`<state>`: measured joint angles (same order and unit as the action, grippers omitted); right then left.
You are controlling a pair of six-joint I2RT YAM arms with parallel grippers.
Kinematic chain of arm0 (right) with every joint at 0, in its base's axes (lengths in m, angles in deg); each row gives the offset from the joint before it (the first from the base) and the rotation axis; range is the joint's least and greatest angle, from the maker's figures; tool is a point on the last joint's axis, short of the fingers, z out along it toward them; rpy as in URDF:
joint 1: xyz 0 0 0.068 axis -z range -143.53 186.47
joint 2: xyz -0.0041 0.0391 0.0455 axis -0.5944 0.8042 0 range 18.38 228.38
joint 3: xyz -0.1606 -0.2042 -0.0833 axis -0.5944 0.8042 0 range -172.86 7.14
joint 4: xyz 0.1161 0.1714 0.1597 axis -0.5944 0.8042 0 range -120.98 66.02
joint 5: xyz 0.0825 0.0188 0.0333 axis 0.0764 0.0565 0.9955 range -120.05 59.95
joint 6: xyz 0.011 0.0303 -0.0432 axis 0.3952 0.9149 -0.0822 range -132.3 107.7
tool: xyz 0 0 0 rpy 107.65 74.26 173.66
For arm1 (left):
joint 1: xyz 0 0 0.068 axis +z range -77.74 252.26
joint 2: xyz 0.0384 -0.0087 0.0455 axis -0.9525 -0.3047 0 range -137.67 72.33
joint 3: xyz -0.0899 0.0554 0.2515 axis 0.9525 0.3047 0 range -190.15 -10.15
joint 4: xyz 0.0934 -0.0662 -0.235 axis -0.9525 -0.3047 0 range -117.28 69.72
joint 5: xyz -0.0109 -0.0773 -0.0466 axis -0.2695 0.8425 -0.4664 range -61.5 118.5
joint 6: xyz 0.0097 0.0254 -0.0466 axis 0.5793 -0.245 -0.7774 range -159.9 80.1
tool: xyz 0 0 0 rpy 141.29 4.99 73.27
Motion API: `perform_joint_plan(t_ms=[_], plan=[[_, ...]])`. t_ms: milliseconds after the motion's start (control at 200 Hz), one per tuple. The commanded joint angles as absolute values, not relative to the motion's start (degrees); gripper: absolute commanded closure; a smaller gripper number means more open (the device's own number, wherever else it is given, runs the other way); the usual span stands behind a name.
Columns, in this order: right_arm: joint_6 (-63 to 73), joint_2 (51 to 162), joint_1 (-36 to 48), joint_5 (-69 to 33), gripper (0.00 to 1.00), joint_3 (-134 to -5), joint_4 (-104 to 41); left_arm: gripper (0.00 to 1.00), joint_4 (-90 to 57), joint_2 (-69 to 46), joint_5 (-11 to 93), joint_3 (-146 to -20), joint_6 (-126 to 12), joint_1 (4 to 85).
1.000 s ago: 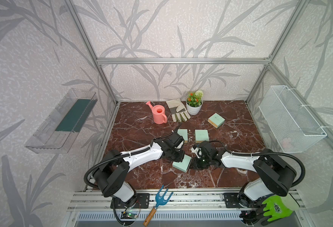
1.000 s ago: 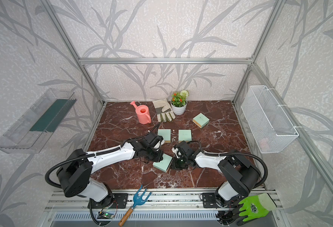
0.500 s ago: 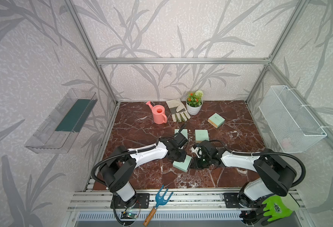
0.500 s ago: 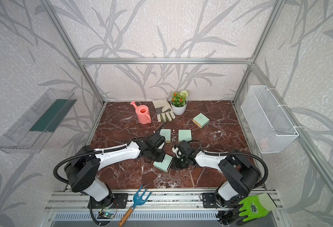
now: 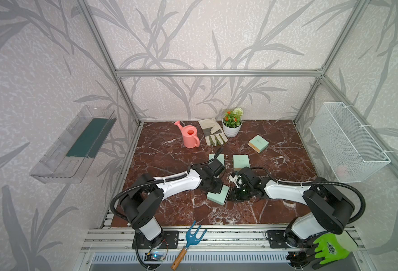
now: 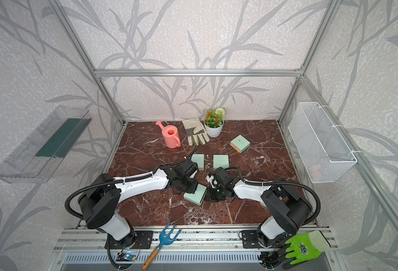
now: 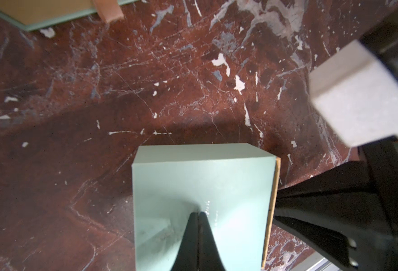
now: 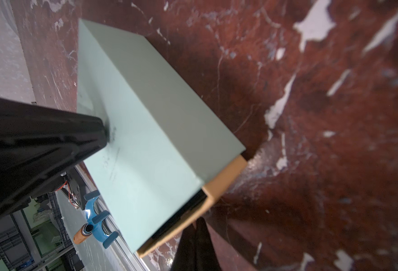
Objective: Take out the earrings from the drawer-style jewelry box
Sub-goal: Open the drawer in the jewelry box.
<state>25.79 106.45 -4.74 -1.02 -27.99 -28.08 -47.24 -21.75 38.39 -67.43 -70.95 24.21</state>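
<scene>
Box (image 7: 202, 185) under shut L jaws, tips on lid; shut R jaws at drawer (image 8: 226, 178) front (drawer slightly out)

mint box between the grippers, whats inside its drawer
Only a dark slit shows in the barely open tan drawer. The sleeve covers the rest; no earrings show inside.

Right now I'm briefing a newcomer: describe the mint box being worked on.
On the red marble table, just beyond the blue hand fork, lies the mint box nearest the front. Unlike the three mint boxes farther back, it alone has the left claw on its top and the right claw at its tan drawer end.
</scene>
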Motion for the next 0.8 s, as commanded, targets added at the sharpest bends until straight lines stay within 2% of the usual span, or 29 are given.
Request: perform_joint_plan(t_ms=[0, 795], plan=[[25.87, 106.02, -4.26, -0.94, 1.00, -27.31, -27.64, 1.00, -49.70, -24.08, 36.09, -67.34, -71.08, 23.99], [25.25, 98.25, -0.29, -2.81, 1.00, -22.07, -23.45, 1.00, -51.73, -23.38, 33.87, -68.86, -70.60, 24.26]])
